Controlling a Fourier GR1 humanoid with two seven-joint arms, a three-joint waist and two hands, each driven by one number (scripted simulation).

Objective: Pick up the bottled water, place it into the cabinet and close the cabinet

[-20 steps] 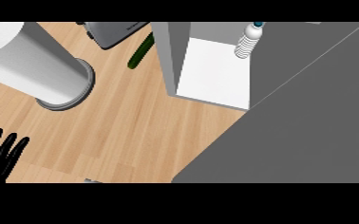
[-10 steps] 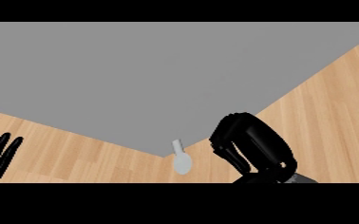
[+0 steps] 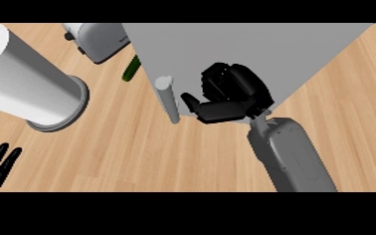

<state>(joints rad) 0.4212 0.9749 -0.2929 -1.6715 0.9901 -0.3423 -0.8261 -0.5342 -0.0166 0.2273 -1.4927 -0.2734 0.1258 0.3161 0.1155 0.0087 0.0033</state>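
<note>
The grey cabinet (image 3: 242, 50) fills the upper middle of the head view, and only its flat grey door face shows. A pale cylindrical handle (image 3: 168, 98) stands at the door's lower left edge. My right hand (image 3: 229, 93) lies against the door just right of the handle, fingers curled and holding nothing, thumb pointing toward the handle without touching it. Its grey forearm (image 3: 290, 154) comes up from the lower right. My left hand (image 3: 7, 160) rests at the lower left edge with straight fingers. The bottled water is hidden from view.
A tall white and grey cylinder (image 3: 33, 87) stands on the wooden counter (image 3: 147, 154) at the left. A grey appliance (image 3: 99, 40) sits at the back left, with a dark green item (image 3: 132, 68) between it and the cabinet.
A second ago the cabinet stood open with the bottle inside. Now the door face covers the inside, and my right hand has moved up against it beside the handle.
</note>
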